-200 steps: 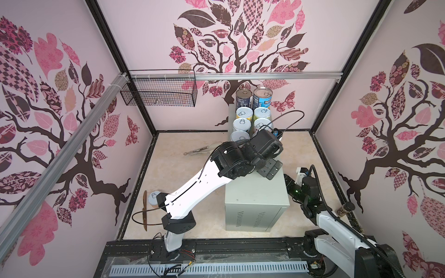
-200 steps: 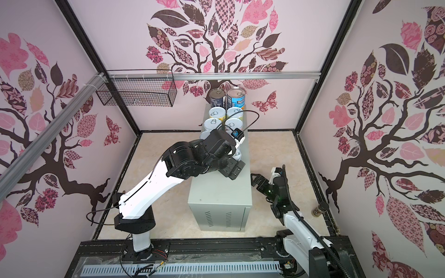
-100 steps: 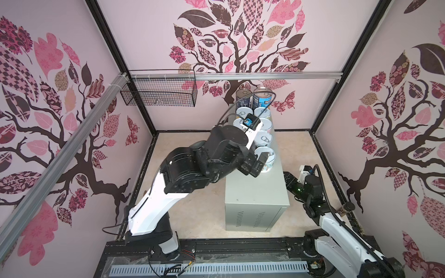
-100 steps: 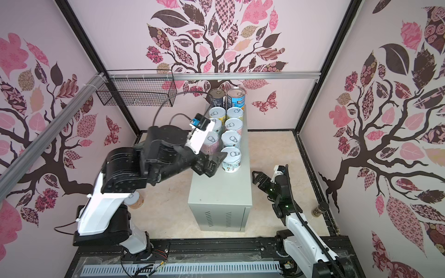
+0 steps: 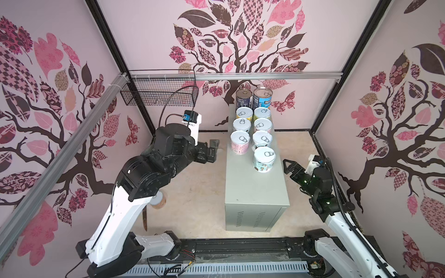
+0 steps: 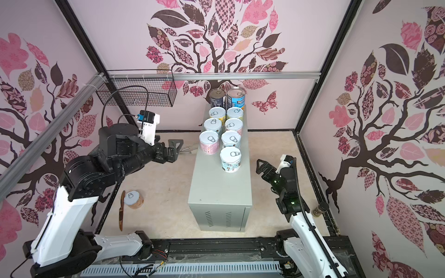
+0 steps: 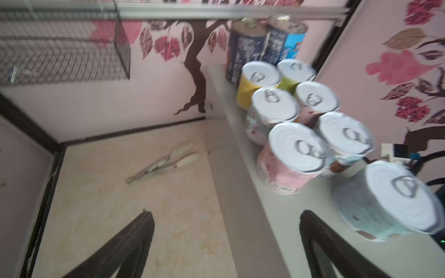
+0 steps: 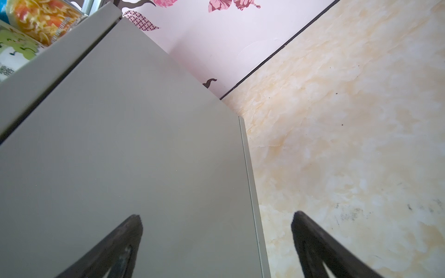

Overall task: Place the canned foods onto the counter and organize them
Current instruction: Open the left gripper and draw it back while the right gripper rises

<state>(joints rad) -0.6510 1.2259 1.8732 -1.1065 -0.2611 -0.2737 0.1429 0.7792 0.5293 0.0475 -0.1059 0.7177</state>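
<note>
1. The tall, long, pale grey-green metal counter (image 5: 255, 190) (image 6: 221, 190) (image 8: 120, 144) stood on the beige marbled floor (image 5: 192, 192), with its vented end toward the arm bases.

2. Nine of the canned foods (image 5: 262, 125) stood upright on the far half of the counter top, in two columns.
   - At the far end, the tall dark navy tin (image 5: 242, 100) and the tall blue tin (image 5: 262, 98) stood side by side.
   - In front of them stood six short tins with pale pull-tab lids, in three close pairs. The nearest in the left column was the pink-labelled tin (image 5: 239, 142) (image 7: 291, 158).
   - A short pale-blue-labelled tin (image 5: 264, 160) (image 6: 230, 158) (image 7: 385, 199) stood alone nearest the bases, in line with the right column.

3. The tenth, a short brown-labelled tin (image 6: 133, 199), stood upright on the floor well left of the counter. It was just beside a slim brown utensil (image 6: 121, 211).

4. The left gripper (image 5: 214, 150) (image 6: 175, 149) (image 7: 226, 214) hung over the floor, left of the counter and apart from it, about level with the pink-labelled tin. Its jaws stood wide with nothing between them.

5. The right gripper (image 5: 289, 166) (image 6: 261, 166) (image 8: 216, 215) hung just beside the counter's right long face, near the pale-blue-labelled tin. Its jaws stood wide and empty.

6. Metal tongs (image 7: 166, 161) with cream tips lay on the floor left of the counter. A black wire basket (image 5: 159, 93) hung from the rail on the back wall.
</note>
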